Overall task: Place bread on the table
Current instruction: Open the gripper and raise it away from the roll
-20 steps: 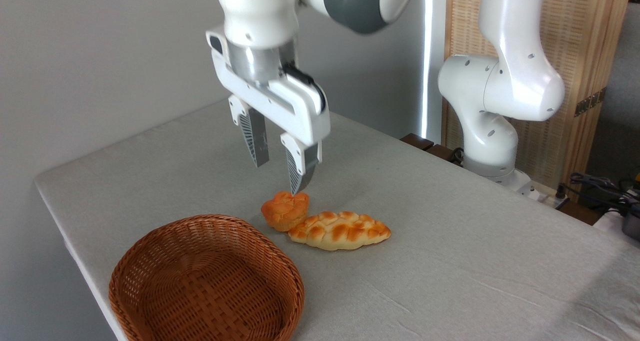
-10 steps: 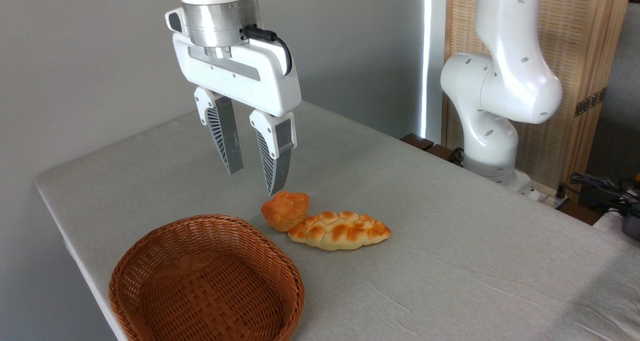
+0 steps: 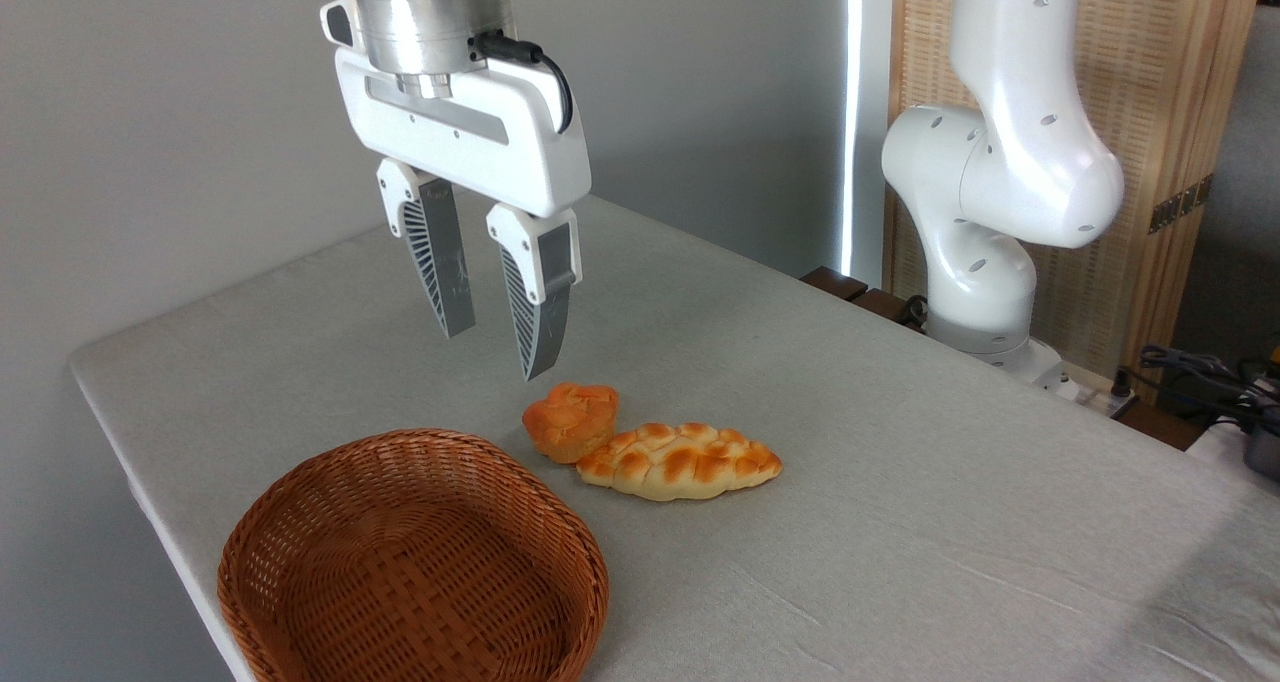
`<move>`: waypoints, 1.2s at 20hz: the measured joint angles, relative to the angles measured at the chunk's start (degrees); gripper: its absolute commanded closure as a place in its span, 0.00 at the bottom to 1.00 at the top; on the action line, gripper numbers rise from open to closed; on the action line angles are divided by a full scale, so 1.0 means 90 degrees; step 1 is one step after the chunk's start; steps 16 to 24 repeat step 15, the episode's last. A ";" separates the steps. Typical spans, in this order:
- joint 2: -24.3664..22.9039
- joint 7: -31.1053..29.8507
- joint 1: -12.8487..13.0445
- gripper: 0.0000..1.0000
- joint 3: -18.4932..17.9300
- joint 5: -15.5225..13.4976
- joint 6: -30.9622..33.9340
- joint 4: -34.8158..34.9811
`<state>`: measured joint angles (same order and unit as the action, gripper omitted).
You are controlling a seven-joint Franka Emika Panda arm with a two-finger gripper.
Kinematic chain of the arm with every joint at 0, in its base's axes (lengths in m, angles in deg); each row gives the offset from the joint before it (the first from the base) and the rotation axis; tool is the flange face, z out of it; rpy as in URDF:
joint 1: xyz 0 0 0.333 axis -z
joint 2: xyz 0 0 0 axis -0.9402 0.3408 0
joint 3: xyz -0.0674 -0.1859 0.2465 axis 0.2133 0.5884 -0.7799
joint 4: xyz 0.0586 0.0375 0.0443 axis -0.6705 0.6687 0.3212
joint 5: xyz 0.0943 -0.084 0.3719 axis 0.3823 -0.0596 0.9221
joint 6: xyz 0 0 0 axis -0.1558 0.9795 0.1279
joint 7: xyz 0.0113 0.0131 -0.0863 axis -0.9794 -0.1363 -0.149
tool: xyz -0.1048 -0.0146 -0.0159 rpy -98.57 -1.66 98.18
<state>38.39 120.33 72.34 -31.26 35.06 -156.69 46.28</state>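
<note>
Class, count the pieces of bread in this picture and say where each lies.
2: the bread on the table beside the basket; the braided loaf against its right side.

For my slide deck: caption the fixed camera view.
Open gripper hovers above the bread on the table, beside a braided loaf and an empty wicker basket.
</note>
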 measured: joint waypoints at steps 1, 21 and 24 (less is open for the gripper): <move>0.0000 -0.0001 0.0004 0.00 0.0000 0.0000 0.0097 -0.0041; 0.0006 -0.0026 0.0035 0.00 0.0217 -0.0004 0.0551 -0.0155; 0.0006 -0.0026 0.0035 0.00 0.0217 -0.0004 0.0551 -0.0155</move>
